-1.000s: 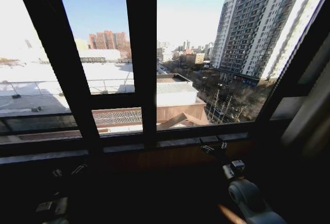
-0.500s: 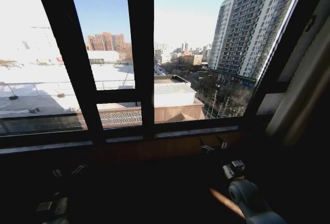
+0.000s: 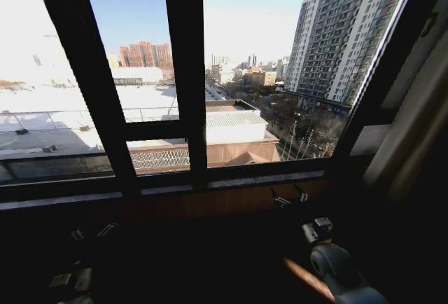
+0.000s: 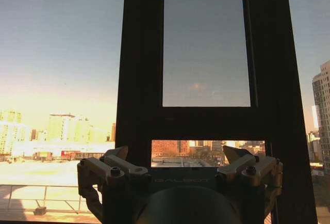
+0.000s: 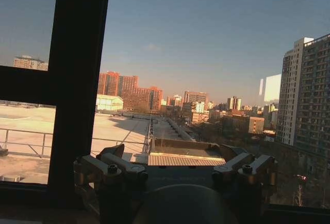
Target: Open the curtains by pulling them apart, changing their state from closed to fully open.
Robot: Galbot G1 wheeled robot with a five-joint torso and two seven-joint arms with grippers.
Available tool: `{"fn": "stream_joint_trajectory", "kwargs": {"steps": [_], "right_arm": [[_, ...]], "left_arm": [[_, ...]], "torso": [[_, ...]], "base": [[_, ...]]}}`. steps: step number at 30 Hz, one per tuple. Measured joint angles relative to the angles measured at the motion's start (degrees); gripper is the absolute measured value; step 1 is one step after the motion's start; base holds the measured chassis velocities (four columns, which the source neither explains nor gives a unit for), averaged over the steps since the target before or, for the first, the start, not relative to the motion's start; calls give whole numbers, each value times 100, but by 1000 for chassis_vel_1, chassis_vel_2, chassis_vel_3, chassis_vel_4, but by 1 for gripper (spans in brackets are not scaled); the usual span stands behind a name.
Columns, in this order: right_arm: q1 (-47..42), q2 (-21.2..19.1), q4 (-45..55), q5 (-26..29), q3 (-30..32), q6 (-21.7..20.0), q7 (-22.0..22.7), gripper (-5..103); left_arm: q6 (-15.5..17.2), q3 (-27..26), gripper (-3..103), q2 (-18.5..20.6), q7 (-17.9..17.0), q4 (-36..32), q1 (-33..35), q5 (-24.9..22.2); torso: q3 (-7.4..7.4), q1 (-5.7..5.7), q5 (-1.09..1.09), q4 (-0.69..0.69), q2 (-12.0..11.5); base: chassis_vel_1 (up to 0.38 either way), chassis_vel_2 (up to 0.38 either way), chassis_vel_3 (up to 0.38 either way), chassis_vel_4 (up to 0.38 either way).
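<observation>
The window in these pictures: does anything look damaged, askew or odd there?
Nothing stands out. The dark window frame looks straight and whole, the glass uncovered. A pale fabric hangs at the right edge. The left tool and right tool are open and hold nothing.

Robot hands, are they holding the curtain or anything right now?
No, nothing. The left gripper and the right gripper both have open fingers with just the window ahead of them. No fabric lies between them.

The window frame (image 3: 187, 73) ahead of both end effectors looked matt dark metal around smooth clear glass (image 5: 216, 38). The left end effector (image 4: 178, 157) and right end effector (image 5: 175, 157) showed dull metal fingers with screws.
</observation>
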Motion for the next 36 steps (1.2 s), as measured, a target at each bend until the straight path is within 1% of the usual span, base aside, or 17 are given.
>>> {"fn": "stream_joint_trajectory", "kwargs": {"steps": [5, 8, 10, 13, 17, 21, 24, 28, 31, 36], "right_arm": [[0, 0, 0, 0, 0, 0, 0, 100], [0, 0, 0, 0, 0, 0, 0, 100], [0, 0, 0, 0, 0, 0, 0, 100], [0, 0, 0, 0, 0, 0, 0, 100], [0, 0, 0, 0, 0, 0, 0, 100], [-1, 0, 0, 0, 1, 0, 0, 100], [-1, -1, 0, 0, 1, 0, 1, 100], [1, 0, 0, 0, -1, 0, 0, 100], [1, 0, 0, 0, -1, 0, 0, 100], [1, 0, 0, 0, -1, 0, 0, 100]], "left_arm": [[0, 0, 100, 0, 0, 0, -1, 0], [0, 0, 100, 0, 0, 0, -1, 0], [0, 0, 100, 0, 0, 0, -1, 0], [0, 0, 100, 0, 0, 0, 0, 0], [0, 0, 100, 0, 0, 0, 0, 0], [0, 0, 100, -2, 2, 0, 2, 0], [0, 0, 100, -1, 2, -1, 0, 0], [0, 0, 100, 0, 1, 0, -2, 0], [0, -1, 100, 1, 1, 0, -3, 0], [0, -1, 100, 1, 1, 0, -1, 1]], "torso": [[1, 2, 2, 0, -1], [1, 3, 2, -1, -2], [1, 3, 4, -1, -1], [2, 3, 0, -1, -2], [1, 1, 3, -2, -1], [-2, -5, 5, -2, 4], [0, -3, 5, -2, 1], [3, 8, -5, 2, -4], [4, 10, 2, 0, -5], [1, 3, 3, -1, -3]], "base": [[2, -60, 6, 56], [-12, -211, 1, 229], [6, -306, 8, 300], [-10, -416, 2, 418], [6, -417, 9, 397], [3, -268, 4, 226], [21, -70, -12, 39], [0, 0, 0, 0], [66, -6, -82, 2], [120, -127, -149, 122]]}}
